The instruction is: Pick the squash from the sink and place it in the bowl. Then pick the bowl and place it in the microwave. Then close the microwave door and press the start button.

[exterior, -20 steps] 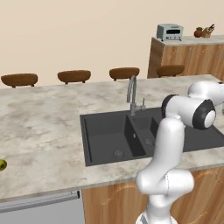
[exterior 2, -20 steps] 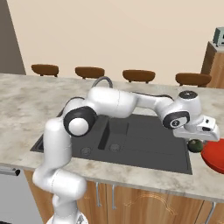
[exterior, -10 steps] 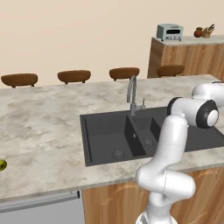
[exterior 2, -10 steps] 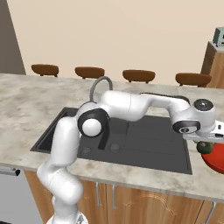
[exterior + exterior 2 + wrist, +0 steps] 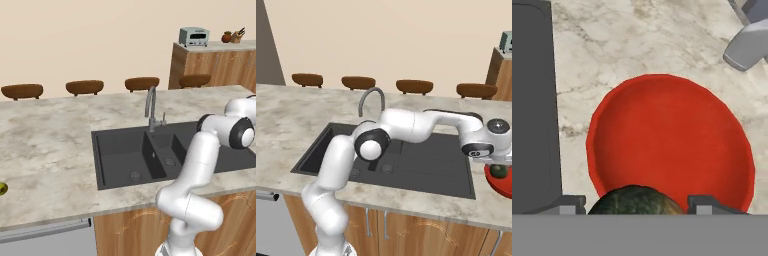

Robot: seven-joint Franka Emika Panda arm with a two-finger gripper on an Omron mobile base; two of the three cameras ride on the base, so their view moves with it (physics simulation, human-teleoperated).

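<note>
The gripper, jaws standing wide, is clasping the round, mottled dark green squash over the glossy red bowl.

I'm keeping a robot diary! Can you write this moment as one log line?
step: squash to bowl | gripper: holding squash | position: over red bowl on counter beside sink | squash not yet released
</note>
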